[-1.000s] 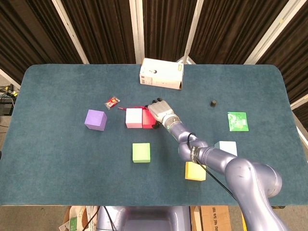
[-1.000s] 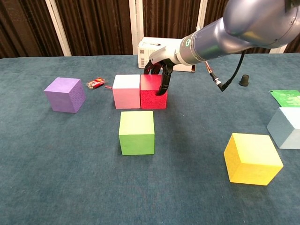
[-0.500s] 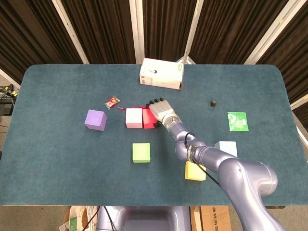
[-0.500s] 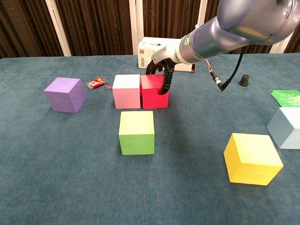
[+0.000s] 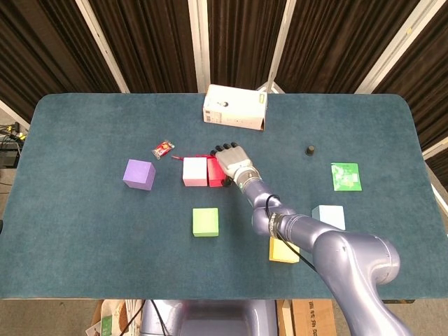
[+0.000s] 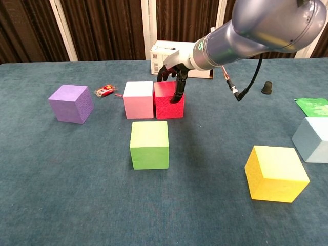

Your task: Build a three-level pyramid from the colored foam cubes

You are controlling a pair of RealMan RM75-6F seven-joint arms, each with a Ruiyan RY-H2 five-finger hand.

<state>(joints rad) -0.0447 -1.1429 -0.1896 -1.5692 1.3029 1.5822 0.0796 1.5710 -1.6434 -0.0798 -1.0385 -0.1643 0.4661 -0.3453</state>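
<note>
My right hand (image 5: 231, 157) (image 6: 173, 77) is on the red cube (image 5: 215, 176) (image 6: 167, 106), thumb down its front face and fingers over its back edge. That cube stands on the table, a narrow gap from the pink cube (image 5: 194, 171) (image 6: 138, 100) on its left. The green cube (image 5: 205, 222) (image 6: 149, 144) lies in front of the pair and the purple cube (image 5: 138, 174) (image 6: 71, 103) far to the left. To the right are the yellow cube (image 5: 280, 252) (image 6: 275, 173) and the pale blue cube (image 5: 330, 215) (image 6: 312, 138). My left hand is out of both views.
A white carton (image 5: 235, 107) (image 6: 165, 51) lies behind the red cube. A small red wrapper (image 5: 163, 148) (image 6: 105, 91) sits left of the pink cube. A black knob (image 5: 309, 150) (image 6: 266, 88) and a green packet (image 5: 346, 176) (image 6: 312, 106) are at the right.
My right hand has shifted slightly back and up on the red cube, and the forearm has swung a little. The red cube has shifted slightly right, away from the pink cube; the other cubes have stayed where they were.
</note>
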